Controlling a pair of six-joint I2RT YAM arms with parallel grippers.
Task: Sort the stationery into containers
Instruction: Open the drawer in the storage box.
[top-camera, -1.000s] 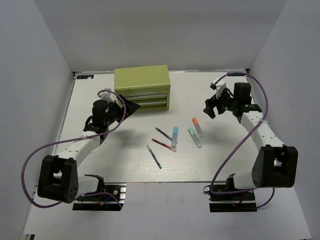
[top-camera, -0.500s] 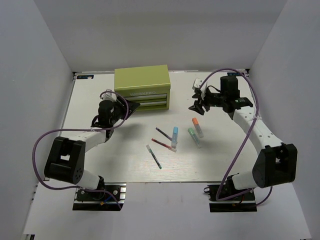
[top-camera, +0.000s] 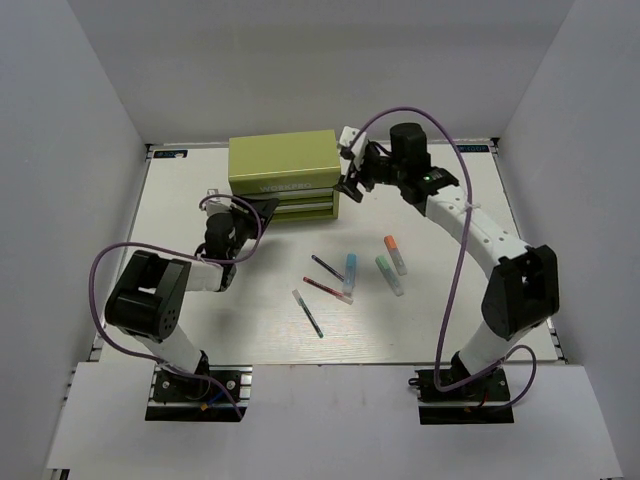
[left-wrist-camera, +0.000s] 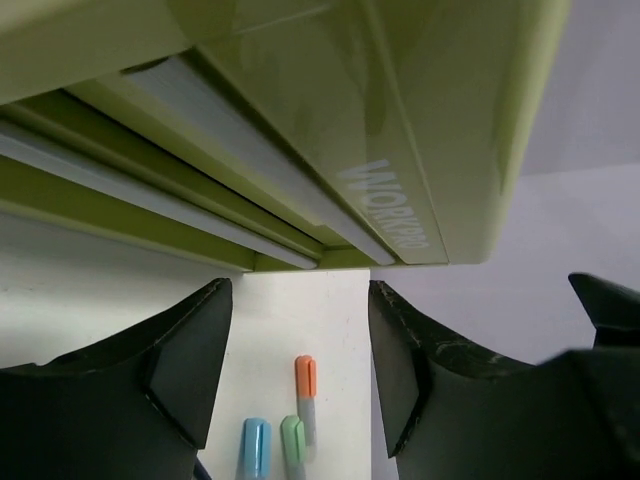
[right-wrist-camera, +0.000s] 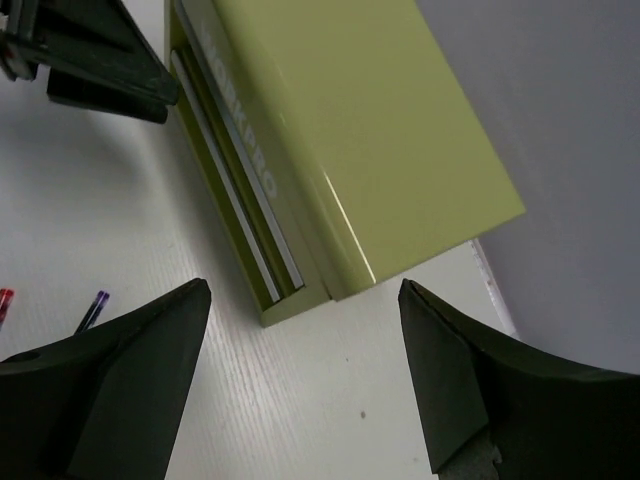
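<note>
**Bright, even light over a white counter**

Soft overhead light fills the white-walled enclosure. The counter (top-camera: 260, 330) is bright, with only faint shadows under the arms. The tool chest (top-camera: 283, 158) shows a pale sheen on its green panels in both wrist views. Up close, the left pincer (left-wrist-camera: 300, 290) and right pincer (right-wrist-camera: 302, 285) are dark, soft-edged silhouettes. The orange highlighter (left-wrist-camera: 305, 378) beyond is slightly blurred.

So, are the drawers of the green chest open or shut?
Shut: both drawers sit flush in the chest front; nothing is pulled out.
</note>
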